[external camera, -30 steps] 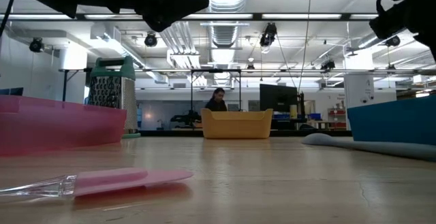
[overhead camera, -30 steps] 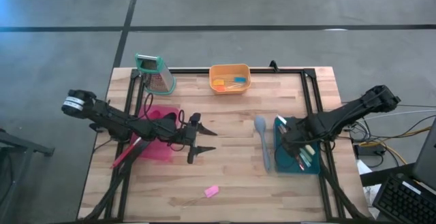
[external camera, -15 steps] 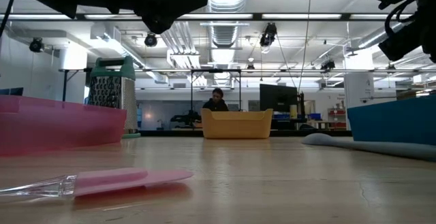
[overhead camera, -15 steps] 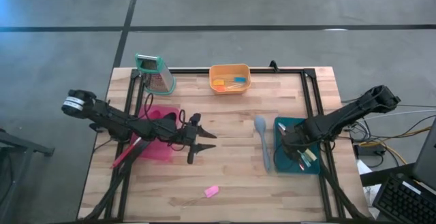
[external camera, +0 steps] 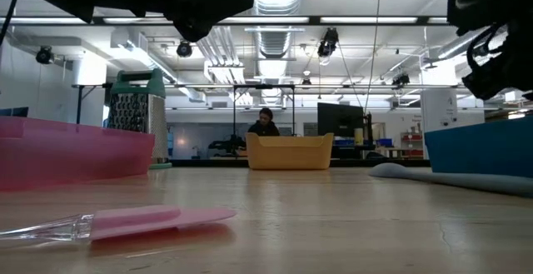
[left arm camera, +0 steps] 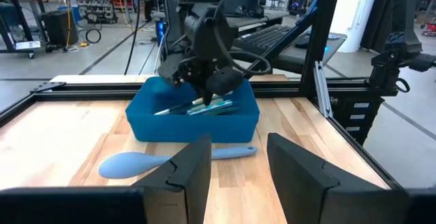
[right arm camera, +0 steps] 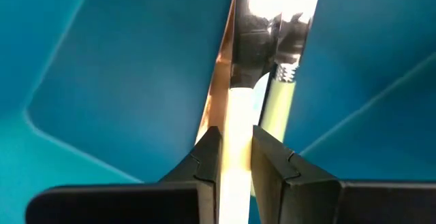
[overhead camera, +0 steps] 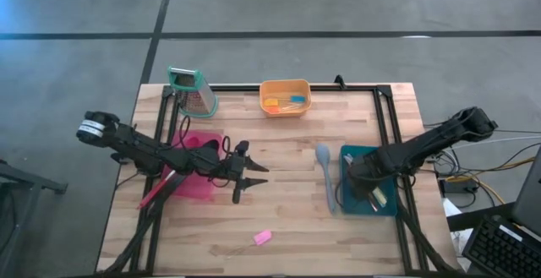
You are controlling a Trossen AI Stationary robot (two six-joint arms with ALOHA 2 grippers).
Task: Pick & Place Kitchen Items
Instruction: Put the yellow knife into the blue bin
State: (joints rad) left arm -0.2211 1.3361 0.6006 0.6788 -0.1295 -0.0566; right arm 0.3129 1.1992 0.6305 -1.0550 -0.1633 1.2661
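My right gripper (overhead camera: 365,181) points down into the blue bin (overhead camera: 348,155) at the table's right and is shut on a slim, shiny, pale utensil (right arm camera: 240,101). A pale-yellow handle (right arm camera: 278,101) lies beside it in the bin. A pale-blue spoon (overhead camera: 325,177) lies flat on the table along the bin's left wall. My left gripper (overhead camera: 251,177) hovers level near the table's middle, open and holding nothing, just right of the pink bin (overhead camera: 199,189). A red handle (overhead camera: 155,195) sticks out of that bin. A small pink tool (overhead camera: 262,237) lies near the front edge. My right gripper pinches the slim utensil's pale shaft (right arm camera: 238,115) between its two fingers, coming from above and pointing down. The utensil runs on past the fingertips toward the bin's floor, ending in a shiny metal part (right arm camera: 255,26). Whether that end touches the bin I cannot tell.
An orange tub (overhead camera: 285,96) with small tools stands at the far middle. A green-topped grater (overhead camera: 193,90) is at the far left. Black frame rails run along the table's far and side edges. Bare wood lies between the two bins. A person sits far behind the table (external camera: 265,122).
My right gripper has gone down into the blue bin with the utensil still between its fingers, tipping more upright.
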